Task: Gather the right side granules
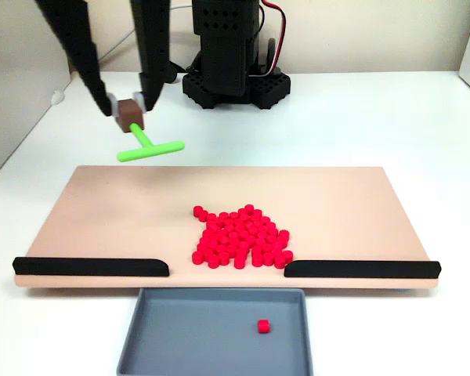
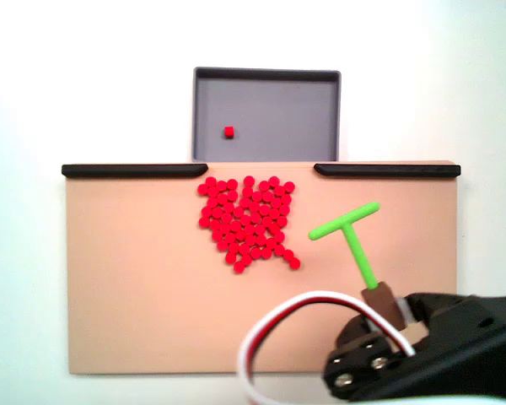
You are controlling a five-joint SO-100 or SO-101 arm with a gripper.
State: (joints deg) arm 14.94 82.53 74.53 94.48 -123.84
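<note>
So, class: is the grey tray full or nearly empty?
Nearly empty: the grey tray holds a single red granule; the rest sit piled on the board.

1. The granules (image 1: 243, 237) (image 2: 247, 219) are lots of tiny bright red pellets, short and round.
2. They lie packed close together in one flat patch on the tan board.
3. One lone granule (image 1: 262, 326) (image 2: 228, 131) sits apart in the grey tray.

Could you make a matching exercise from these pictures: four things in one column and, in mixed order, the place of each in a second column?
Things:
1. granules
2. single granule
3. green tool
4. black rails

Places:
A. inside the grey tray
B. held in the gripper
C. heaped on the board by the gap
D. along the board edge nearest the tray

Pairs: 1-C, 2-A, 3-B, 4-D
</note>
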